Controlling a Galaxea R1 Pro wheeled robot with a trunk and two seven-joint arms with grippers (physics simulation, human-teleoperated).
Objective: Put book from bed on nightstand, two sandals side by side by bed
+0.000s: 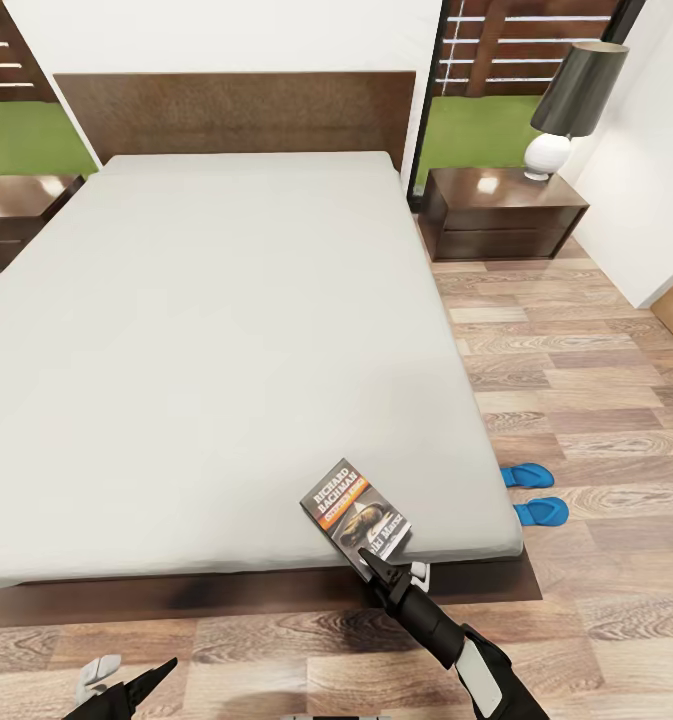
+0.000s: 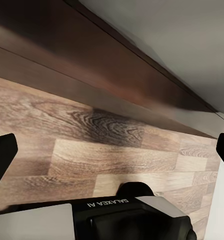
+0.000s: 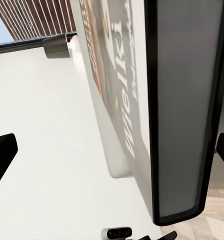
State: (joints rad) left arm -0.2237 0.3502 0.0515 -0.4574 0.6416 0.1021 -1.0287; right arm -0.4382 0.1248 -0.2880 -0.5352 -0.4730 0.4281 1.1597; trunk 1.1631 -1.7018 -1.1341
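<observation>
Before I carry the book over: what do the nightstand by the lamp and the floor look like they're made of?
The nightstand looks like dark-brown wood or veneer with a glossy finish: its top mirrors a bright patch under the lamp. The floor looks like wood-grain planks, with visible seams, knots and a slight sheen; real wood or laminate can't be told.

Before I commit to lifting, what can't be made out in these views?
- Right gripper, head view: its grip on the book can't be judged; the fingers merge with the book's edge.
- Sandals, head view: partly hidden behind the bed corner.
- Left nightstand, head view: cut off by the picture's edge.
</observation>
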